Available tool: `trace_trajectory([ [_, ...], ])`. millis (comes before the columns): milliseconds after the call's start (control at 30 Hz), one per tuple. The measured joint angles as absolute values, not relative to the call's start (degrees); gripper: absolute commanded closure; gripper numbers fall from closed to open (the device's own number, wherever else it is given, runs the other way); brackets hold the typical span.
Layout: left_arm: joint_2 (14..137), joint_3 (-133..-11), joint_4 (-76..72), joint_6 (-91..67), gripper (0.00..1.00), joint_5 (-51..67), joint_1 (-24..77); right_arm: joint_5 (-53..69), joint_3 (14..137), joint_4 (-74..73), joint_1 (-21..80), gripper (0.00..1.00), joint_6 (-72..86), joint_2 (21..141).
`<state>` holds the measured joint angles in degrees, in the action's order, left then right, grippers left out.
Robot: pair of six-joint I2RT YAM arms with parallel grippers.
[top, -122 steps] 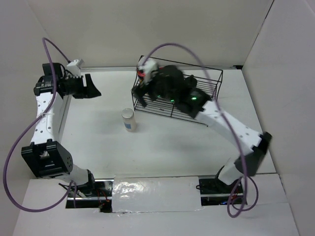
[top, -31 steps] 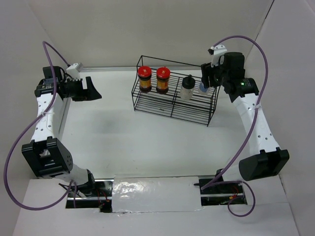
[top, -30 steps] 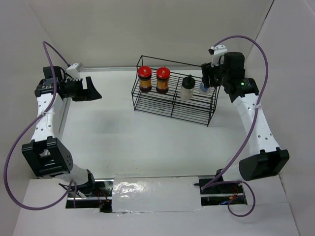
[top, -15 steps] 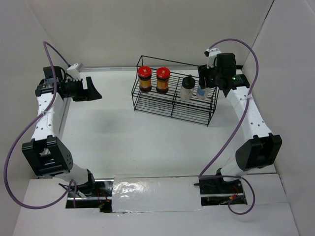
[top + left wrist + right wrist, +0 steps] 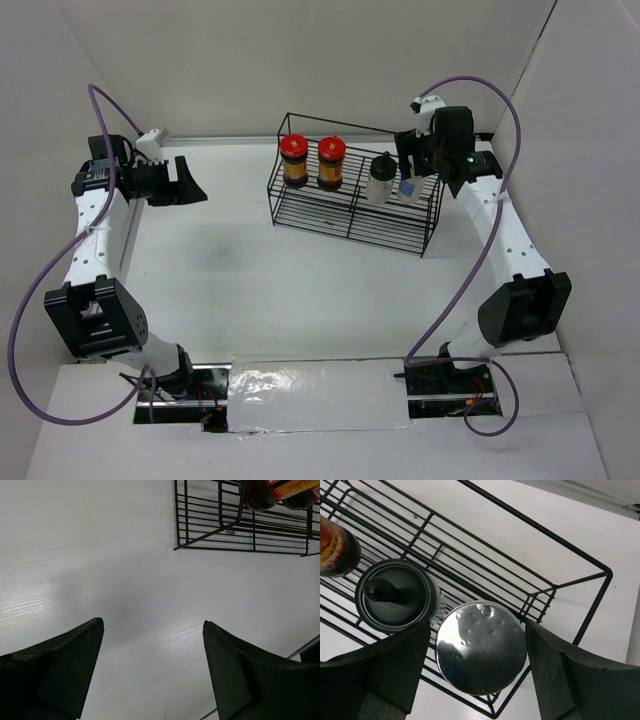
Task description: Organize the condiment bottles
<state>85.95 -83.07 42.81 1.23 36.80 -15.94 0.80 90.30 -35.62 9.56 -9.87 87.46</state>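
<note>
Right hand (image 5: 476,626) apart, straddling shiny round-lidded jar (image 5: 481,650) in wire rack (image 5: 560,587); left hand (image 5: 153,624) apart.

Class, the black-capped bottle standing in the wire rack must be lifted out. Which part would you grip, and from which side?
The black-capped bottle stands upright in the wire rack, and the pale-capped jar sits close beside it. So probably take its cap from straight above, jaws closing across the row, not along it.
</note>
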Motion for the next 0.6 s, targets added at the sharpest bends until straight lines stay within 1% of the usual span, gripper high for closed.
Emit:
trace_trajectory([
  [133,85.95,-83.13,42.83,1.23,0.07,36.82,-15.94,0.1,90.3,-35.05,9.56,0.12,-9.85,87.46],
  [267,85.95,-83.15,42.83,1.23,0.07,36.8,-15.94,-0.27,90.3,-34.61,9.06,0.0,-9.39,87.44],
  [367,85.95,-83.15,42.83,1.26,0.07,36.8,-15.94,-0.23,89.73,-33.26,7.79,0.0,-8.01,86.61],
  [467,85.95,-83.15,42.83,1.23,0.07,36.86,-15.94,2.55,86.96,-30.65,2.17,0.0,-4.4,83.13],
  [600,85.95,-83.15,42.83,1.23,0.07,37.04,-15.94,1.78,84.84,-26.83,-10.57,0.0,1.87,77.34],
])
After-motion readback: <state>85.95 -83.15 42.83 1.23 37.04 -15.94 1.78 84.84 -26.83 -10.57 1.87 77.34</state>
